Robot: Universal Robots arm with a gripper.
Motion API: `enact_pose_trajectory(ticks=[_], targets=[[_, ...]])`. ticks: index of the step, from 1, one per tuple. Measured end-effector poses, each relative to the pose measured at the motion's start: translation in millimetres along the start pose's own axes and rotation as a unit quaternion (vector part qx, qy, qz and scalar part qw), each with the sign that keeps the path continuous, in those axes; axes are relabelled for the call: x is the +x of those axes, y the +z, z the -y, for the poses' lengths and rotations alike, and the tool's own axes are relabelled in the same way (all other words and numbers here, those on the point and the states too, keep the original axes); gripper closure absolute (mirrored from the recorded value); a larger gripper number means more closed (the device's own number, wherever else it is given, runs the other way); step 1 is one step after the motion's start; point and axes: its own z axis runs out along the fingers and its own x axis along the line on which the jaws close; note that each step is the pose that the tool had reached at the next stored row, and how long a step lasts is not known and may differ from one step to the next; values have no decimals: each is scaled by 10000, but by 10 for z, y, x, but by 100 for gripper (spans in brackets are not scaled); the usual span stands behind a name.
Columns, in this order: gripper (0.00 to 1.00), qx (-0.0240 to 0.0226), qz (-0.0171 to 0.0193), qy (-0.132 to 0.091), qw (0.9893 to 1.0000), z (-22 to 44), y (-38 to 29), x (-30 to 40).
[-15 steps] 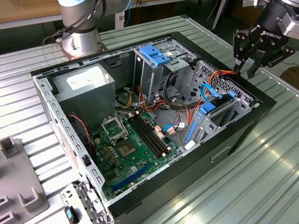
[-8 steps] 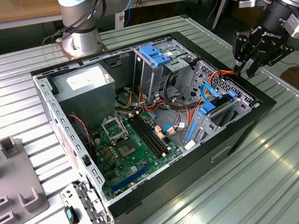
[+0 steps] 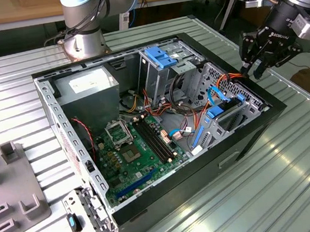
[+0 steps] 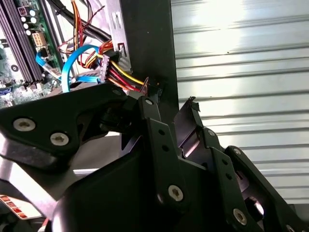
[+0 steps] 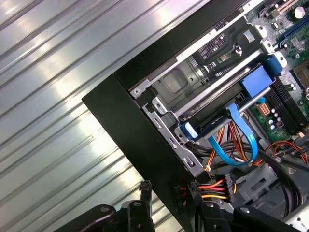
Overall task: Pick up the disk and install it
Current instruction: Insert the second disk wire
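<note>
The end effector (image 3: 256,66) is hovering open and empty above the computer case (image 3: 246,131) rim, beside the drive cage where the disk (image 3: 229,117) seemingly is sitting, so descending carelessly risks snagging the loose cables (image 3: 220,94).

The gripper (image 5: 169,195) fingertips straddle the black case wall (image 5: 145,140); blue cable (image 5: 236,140) loops just beyond inside
</note>
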Motion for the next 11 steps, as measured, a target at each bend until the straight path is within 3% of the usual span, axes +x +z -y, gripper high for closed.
enact_pose_trajectory(ticks=[9, 11], targets=[[58, -9, -3, -66, 10000, 5, -29, -3], [58, -59, -28, -261, 9996, 5, -31, -3]])
